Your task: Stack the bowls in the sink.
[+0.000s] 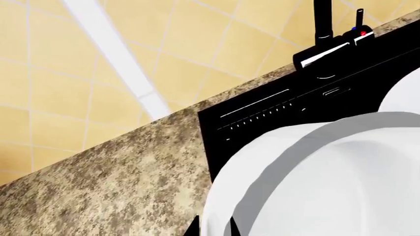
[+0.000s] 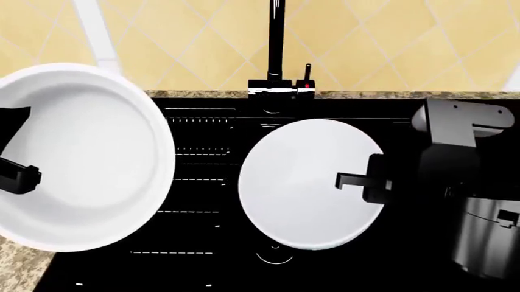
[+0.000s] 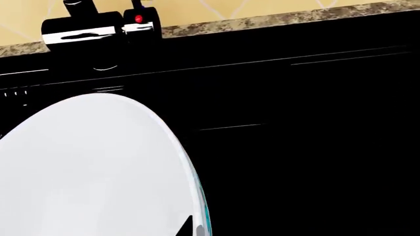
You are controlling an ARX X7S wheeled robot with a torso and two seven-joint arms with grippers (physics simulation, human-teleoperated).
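A plain white bowl (image 2: 81,158) is held up at the left of the head view, over the sink's (image 2: 203,201) left edge. My left gripper (image 2: 18,173) is shut on its left rim; in the left wrist view its fingertips (image 1: 190,228) straddle the bowl's wall (image 1: 315,187). The second bowl (image 2: 305,182), tilted, hangs over the middle of the sink with my right gripper (image 2: 347,180) shut on its right rim. A teal band shows on that bowl's edge (image 3: 205,216) in the right wrist view, beside my right gripper (image 3: 194,228).
A tall black tap (image 2: 277,48) with a chrome base stands at the sink's back edge. Speckled stone counter (image 1: 98,187) borders the sink on the left. A yellow tiled wall (image 2: 406,42) rises behind. The round drain (image 2: 274,257) lies below the right-hand bowl.
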